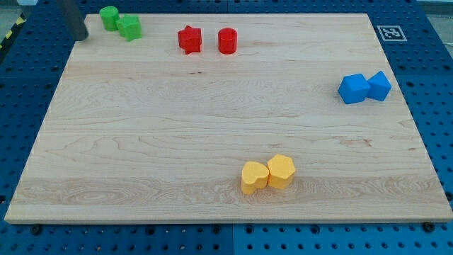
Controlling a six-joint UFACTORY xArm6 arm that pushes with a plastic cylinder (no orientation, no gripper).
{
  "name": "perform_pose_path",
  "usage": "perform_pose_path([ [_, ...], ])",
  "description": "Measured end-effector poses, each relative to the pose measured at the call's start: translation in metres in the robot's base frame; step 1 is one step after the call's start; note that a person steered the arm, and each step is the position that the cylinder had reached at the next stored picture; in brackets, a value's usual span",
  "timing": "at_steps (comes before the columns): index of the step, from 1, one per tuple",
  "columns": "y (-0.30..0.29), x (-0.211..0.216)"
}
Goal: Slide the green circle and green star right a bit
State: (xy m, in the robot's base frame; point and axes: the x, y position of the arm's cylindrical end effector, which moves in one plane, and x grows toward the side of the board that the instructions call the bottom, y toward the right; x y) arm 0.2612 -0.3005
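Since my tip [82, 37] sits bare at the board's top-left corner, touching nothing, the touching green circle [109, 17] and green star [130, 27] lie just to its right, so pushing rightward suits.

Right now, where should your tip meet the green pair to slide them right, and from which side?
No grip here, only a push. My tip sits at the view's top left, just left of the green circle. The green star touches the circle's right side, so pressing the circle's left face, a bit low, should probably drive both rightward together. The red star lies farther right.
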Motion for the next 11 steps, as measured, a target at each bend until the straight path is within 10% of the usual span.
perform_pose_path([
  [3,-0.001,-0.070],
  [11,0.067,-0.054],
])
